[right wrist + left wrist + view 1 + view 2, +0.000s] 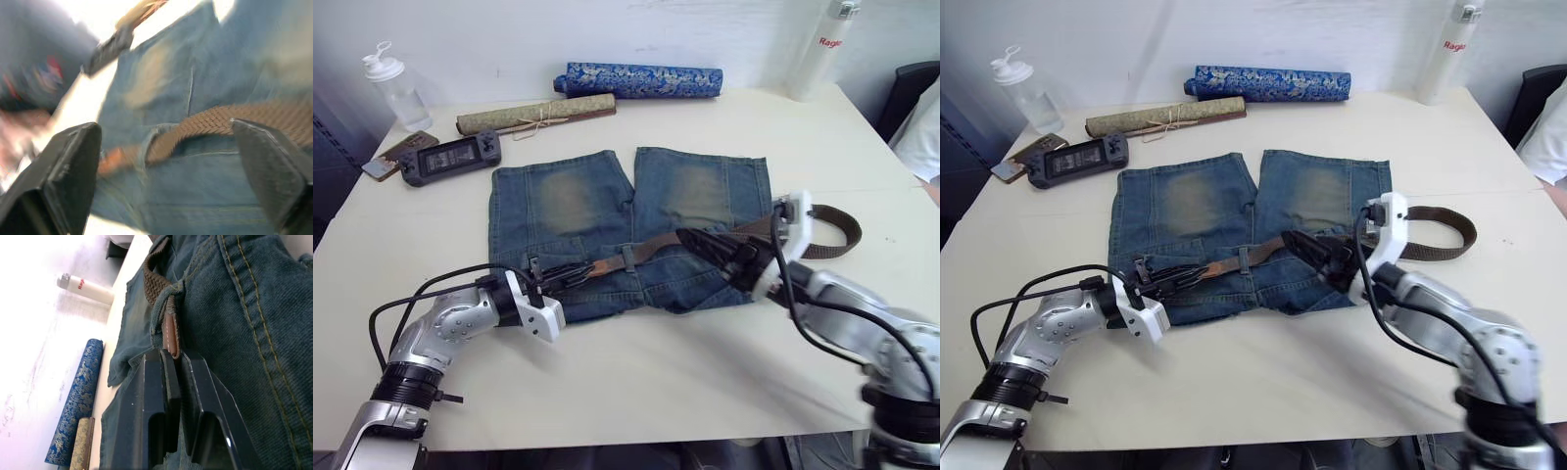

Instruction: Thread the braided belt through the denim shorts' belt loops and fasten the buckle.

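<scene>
- Table point(636, 382), pale top: denim shorts point(570, 201) lie flat at centre, waistband on the near side, legs pointing far.
- Braided belt point(1278, 247) runs along the waistband, through a belt loop point(1245, 258) near mid-waist; rest curls off to the right past the shorts' edge, buckle end not made out.
- L gripper point(172, 363) clenched on the belt's tan tip, just left of that loop. R gripper point(707, 245) released, jaws spread wide over the strap right of mid-waistband.
- Risk, as judged: a hard pull by the L could bunch the denim, drag the shorts sideways, or slip the tip out; the R isn't pinning cloth yet.
- Around, far side: blue patterned roll point(641, 80), tan scroll point(534, 116), handheld console point(450, 158), clear bottle point(396, 88), white bottle point(823, 49). All but the console well apart from the shorts; nothing blocks the waistband.
</scene>
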